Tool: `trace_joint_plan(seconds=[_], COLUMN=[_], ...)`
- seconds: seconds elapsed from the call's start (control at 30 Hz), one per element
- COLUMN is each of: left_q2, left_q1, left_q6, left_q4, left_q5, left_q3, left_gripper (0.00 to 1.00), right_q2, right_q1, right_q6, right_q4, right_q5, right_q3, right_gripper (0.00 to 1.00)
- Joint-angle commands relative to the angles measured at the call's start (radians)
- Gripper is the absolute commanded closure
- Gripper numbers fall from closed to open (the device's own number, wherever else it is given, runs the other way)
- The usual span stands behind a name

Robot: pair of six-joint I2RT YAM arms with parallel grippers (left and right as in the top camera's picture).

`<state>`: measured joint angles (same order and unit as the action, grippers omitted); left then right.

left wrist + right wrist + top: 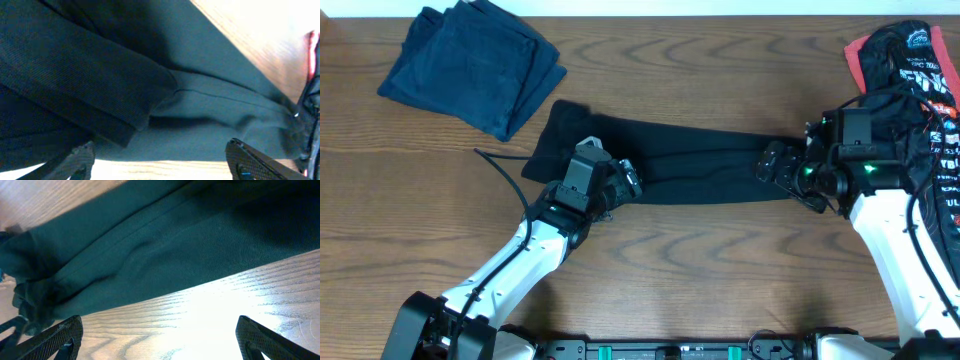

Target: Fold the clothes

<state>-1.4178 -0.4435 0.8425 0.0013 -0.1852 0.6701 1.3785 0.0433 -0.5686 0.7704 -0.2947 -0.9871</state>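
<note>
Shirt (700, 165), black and folded into a long band, lies across the middle of the table (720, 270). It runs from left of centre toward the pile (920, 90) of black clothes with red trim and white lettering on the right. A folded blue garment (470, 65) sits close by in the far left corner.

The left jaws stand wide over the band's left part, near its front edge (from above they sit right on the black cloth). In the left wrist view one finger (80, 160) shows at the lower left and its mate at the lower right, far apart. The shirt fills nearly everything ahead of them, with a ribbed hem (100, 95) overlapping smoother cloth. Only a sliver of wood shows between the fingers, and I can see no cloth pinched between them.

The right jaws are wide too, at the band's right end. In the right wrist view the fingers (60, 335) sit in the two bottom corners with bare table between them. The shirt's near edge runs slantwise just beyond the tips, not between them. At the left of that view the cloth bunches into small folds just beside one finger.
</note>
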Motion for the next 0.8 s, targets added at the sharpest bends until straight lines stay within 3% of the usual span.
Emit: trace_joint_plan(seconds=[0.0, 0.17, 0.3, 0.77], left_q2=[-0.011, -0.041, -0.083, -0.093], left_q1=[0.000, 0.000, 0.000, 0.000], left_q6=[0.010, 0.010, 0.009, -0.061], left_q4=[0.001, 0.018, 0.049, 0.128], left_q5=[-0.006, -0.006, -0.006, -0.005], left_q3=[0.024, 0.024, 0.024, 0.024], left_gripper=[0.19, 0.30, 0.33, 0.74], right_q2=[0.016, 0.017, 0.017, 0.017], right_q1=[0.010, 0.010, 0.010, 0.010], right_q6=[0.003, -0.015, -0.014, -0.014], right_q4=[0.001, -0.001, -0.001, -0.005], right_q5=[0.006, 0.007, 0.008, 0.063], right_q3=[0.004, 0.006, 0.008, 0.033], right_gripper=[0.01, 0.01, 0.01, 0.01])
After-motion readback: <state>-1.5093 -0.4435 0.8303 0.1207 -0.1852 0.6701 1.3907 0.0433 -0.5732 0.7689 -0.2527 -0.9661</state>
